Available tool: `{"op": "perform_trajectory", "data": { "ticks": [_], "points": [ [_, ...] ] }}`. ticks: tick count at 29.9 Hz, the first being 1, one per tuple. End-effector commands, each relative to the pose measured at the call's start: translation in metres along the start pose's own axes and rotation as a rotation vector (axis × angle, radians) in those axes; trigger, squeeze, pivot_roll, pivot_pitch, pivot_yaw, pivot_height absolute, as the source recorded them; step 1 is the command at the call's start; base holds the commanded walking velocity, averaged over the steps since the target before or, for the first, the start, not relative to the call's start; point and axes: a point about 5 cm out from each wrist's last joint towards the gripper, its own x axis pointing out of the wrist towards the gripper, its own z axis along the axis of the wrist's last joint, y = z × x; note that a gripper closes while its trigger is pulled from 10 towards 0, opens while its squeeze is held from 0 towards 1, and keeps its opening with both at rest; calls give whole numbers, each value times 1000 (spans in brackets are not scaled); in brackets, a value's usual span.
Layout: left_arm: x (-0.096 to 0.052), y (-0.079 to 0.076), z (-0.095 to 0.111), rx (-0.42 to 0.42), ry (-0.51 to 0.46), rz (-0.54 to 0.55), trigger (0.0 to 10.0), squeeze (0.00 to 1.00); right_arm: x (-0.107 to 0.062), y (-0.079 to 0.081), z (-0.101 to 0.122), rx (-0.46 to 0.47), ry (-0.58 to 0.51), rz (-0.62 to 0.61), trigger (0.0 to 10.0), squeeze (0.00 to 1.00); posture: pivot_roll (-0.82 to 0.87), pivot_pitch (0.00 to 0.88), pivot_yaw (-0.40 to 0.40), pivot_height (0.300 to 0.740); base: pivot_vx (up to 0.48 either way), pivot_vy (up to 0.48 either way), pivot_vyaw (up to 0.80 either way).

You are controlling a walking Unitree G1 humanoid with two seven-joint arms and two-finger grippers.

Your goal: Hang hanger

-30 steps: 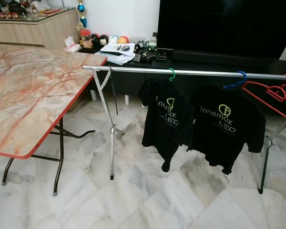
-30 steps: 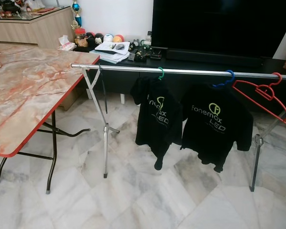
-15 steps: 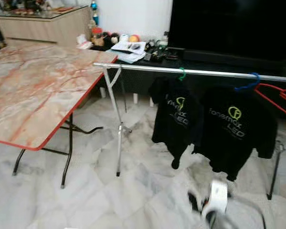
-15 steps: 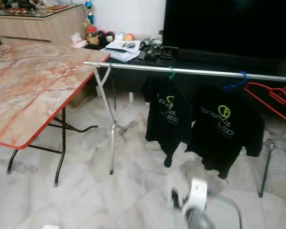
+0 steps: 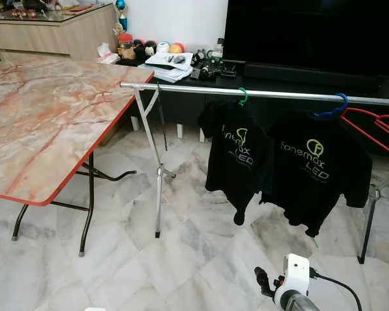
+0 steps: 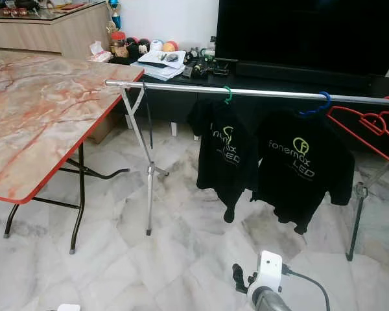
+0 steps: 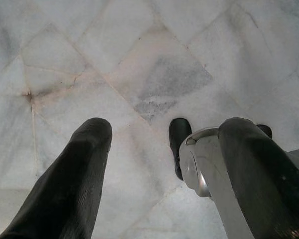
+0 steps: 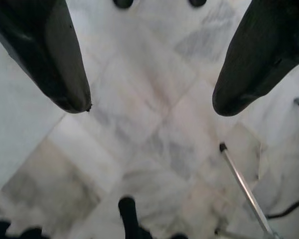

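A steel rail [image 5: 259,95] spans the room so clothes can hang clear of the marble floor [image 5: 201,259]. Two black shirts [image 5: 282,165] hang from it on a green and a blue hanger, and an empty red hanger [image 6: 366,129] (already hooked on) sits at its right end, beside them. The right gripper [image 8: 149,64] points at the floor with fingers spread, holding nothing – the left gripper [image 7: 159,164] likewise, parted and empty. A marble-topped table [image 5: 45,123] stands to the left

A bare red hanger [image 6: 369,129] hangs by its hook on the silver rail [image 6: 181,88], at the robot's right end, beside 2 black shirts.
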Motion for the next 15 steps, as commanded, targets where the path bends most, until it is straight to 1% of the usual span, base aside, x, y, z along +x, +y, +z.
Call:
{"op": "perform_trajectory", "data": {
  "ticks": [1, 2, 4, 5, 6, 9, 11, 14, 15],
  "points": [
    [-3, 3, -10, -13, 22, 12, 10000, 0, -2, -1, 8, -16, -115, -25, 10000, 0, 52, 52, -15, 740, 0, 0, 0],
    [-4, 4, -12, -9, 26, 11, 10000, 0, -3, -1, 14, -64, -187, -33, 10000, 0, 44, 52, -16, 740, 0, 0, 0],
    [-4, 4, -12, -4, 28, 10, 10000, 0, -4, -2, 17, -95, -213, -38, 10000, 0, 38, 52, -17, 740, 0, 0, 0],
    [-5, 4, -12, -6, 25, 11, 10000, 0, -5, -3, 18, -48, -257, -67, 10000, 0, 36, 53, -19, 740, 0, 0, 0],
    [-5, 4, -12, -7, 23, 12, 10000, 0, -6, -3, 18, -33, -268, -75, 10000, 0, 36, 53, -19, 740, 0, 0, 0],
    [-5, 5, -13, -8, 15, 15, 10000, 0, -8, -5, 20, -55, -304, -117, 10000, 0, 37, 46, -34, 740, 0, 0, 0],
    [-5, 6, -11, -13, 0, 22, 10000, 0, -10, -5, 22, -91, -342, -126, 10000, 0, 36, 46, -44, 740, 0, 0, 0],
    [-5, 9, -10, -14, -8, 28, 10000, 0, -11, -5, 22, -94, -368, -130, 10000, 0, 26, 51, -47, 740, 0, 0, 0],
    [-6, 9, -10, -14, -8, 28, 10000, 0, -20, -14, 21, -73, -444, -120, 10000, 0, 18, 55, -47, 740, 0, 0, 0]
  ]
}}
